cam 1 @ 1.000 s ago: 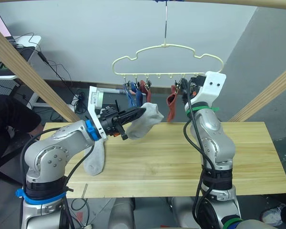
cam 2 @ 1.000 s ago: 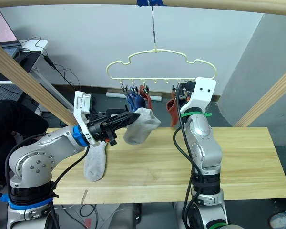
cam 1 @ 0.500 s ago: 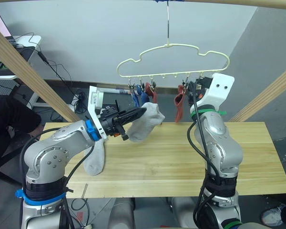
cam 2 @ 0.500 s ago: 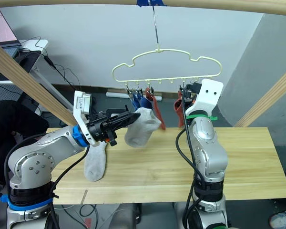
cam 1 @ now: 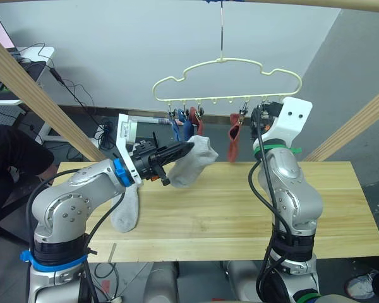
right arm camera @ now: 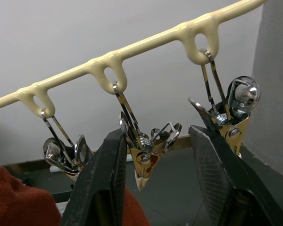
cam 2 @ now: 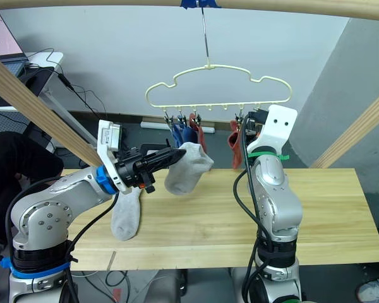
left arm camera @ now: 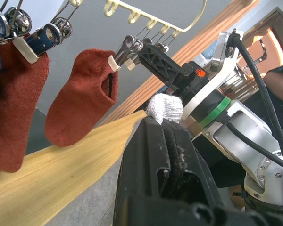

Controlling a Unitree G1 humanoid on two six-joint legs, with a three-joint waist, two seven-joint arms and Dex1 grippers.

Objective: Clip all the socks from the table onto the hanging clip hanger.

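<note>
The left gripper is clamped on a grey sock, holding it in the air above the table's far edge, left of centre. The fingers pinch one end of the sock; the rest droops below the fingertips, long axis slanting down toward the near-left. A second grey sock lies flat on the table near its left edge, long axis running from the far edge toward the near edge.

The hanger hangs by its hook above the far edge of the table. On its left clips hang two blue socks and a red sock, all pointing downward. A second red sock hangs from a clip further right, long axis vertical.

The right gripper is raised to the hanger's right end, fingers apart. In the right wrist view an empty clip hangs between the two fingers; no contact is visible.
</note>
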